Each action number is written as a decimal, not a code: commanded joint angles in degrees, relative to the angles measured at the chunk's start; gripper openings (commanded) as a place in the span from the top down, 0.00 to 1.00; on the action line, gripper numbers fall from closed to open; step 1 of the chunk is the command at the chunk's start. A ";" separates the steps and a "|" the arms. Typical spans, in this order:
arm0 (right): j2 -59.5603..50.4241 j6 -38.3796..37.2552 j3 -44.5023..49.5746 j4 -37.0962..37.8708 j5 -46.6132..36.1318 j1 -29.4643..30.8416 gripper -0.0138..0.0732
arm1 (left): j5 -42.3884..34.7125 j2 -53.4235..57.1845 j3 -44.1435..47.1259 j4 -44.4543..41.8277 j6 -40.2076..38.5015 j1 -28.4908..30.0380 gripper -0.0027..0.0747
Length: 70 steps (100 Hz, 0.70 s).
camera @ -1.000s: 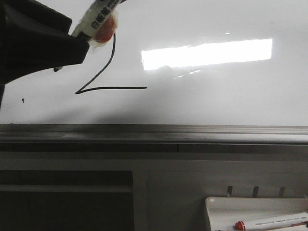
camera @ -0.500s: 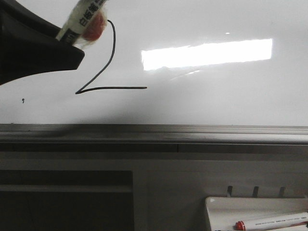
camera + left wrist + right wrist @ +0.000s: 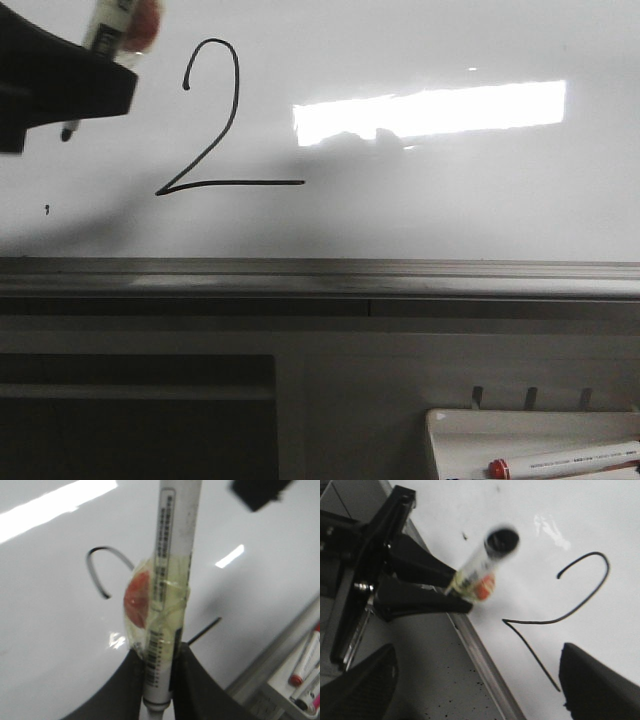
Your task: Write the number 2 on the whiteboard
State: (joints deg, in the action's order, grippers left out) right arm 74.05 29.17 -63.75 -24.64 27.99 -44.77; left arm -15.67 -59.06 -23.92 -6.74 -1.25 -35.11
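Number 2 [image 3: 213, 120] done on whiteboard [image 3: 450, 200]; left hand [image 3: 95, 85] grips marker [image 3: 167, 595].

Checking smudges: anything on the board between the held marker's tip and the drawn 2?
Nothing: bare glossy white whiteboard between the white marker and the thin black number 2, front view.

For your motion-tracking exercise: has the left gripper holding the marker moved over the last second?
Yes. The left gripper with the marker has shifted left and upward, away from the number 2, uncovering its curled top.
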 commanded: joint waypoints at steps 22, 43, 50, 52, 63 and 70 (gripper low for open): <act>-3.92 0.58 -2.06 0.02 -3.29 3.36 0.23 | 7.31 -3.77 -5.42 19.25 -0.89 9.56 0.99; -3.92 0.58 -2.06 -0.17 -3.16 3.36 0.23 | 16.87 -9.57 -12.60 22.58 -0.89 9.93 0.99; -3.92 0.58 -2.06 -0.17 -3.03 3.36 0.23 | 16.87 -10.75 -13.59 24.31 -0.89 10.03 0.99; -3.92 0.58 -2.06 -0.17 -2.91 3.36 0.23 | 16.87 -10.93 -13.89 24.56 -0.89 10.03 0.99; -3.92 0.58 -2.06 -0.17 -2.31 3.36 0.23 | 16.87 -11.49 -14.18 26.00 -0.89 10.03 0.99; -3.92 0.58 -2.06 -0.17 -2.20 3.36 0.24 | 16.87 -11.49 -14.18 26.00 -0.89 10.03 0.99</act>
State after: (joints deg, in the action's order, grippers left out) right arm 71.93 29.17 -63.75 -24.25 28.63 -41.64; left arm 5.06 -70.08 -36.49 18.28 -1.74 -25.37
